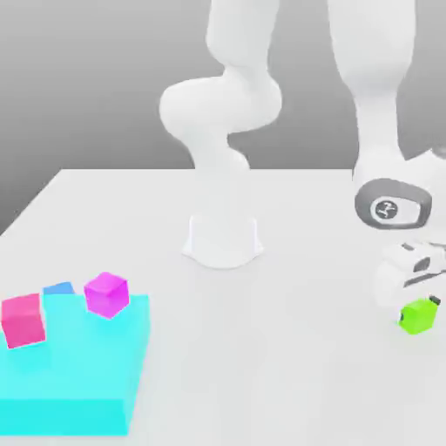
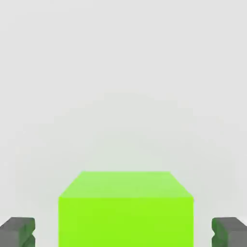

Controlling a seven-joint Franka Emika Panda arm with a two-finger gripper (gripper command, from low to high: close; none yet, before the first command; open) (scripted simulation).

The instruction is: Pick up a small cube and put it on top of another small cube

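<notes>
1. Over on the exterior view's right, the white arm (image 1: 376, 104) drops down to the bench (image 1: 261, 366), and the tool (image 1: 416, 300) sits low, right over the lime-green cube (image 1: 418, 315).
2. That lime-green cube rests on the bench near the right edge of the exterior view, well apart from everything else.
3. From the hand view, the lime-green cube (image 2: 126, 212) sits squarely between the two dark fingertips (image 2: 18, 231), with pale bench showing on either side of it.
4. So the tool is spread: both fingers stand clear of the cube's sides, neither one touching.
5. Swing across to the exterior view's left: a flat cyan block (image 1: 74, 366) lies on the bench at the near corner.
6. On it sits the magenta cube (image 1: 107, 293), tilted, toward the block's far edge.
7. The pink-red cube (image 1: 23, 320) stands at the block's left side, also tilted.
8. Between those two, a small blue cube (image 1: 58, 288) peeks up at the far edge.
9. The arm's round white base (image 1: 223, 239) stands mid-bench, behind all of this.
</notes>
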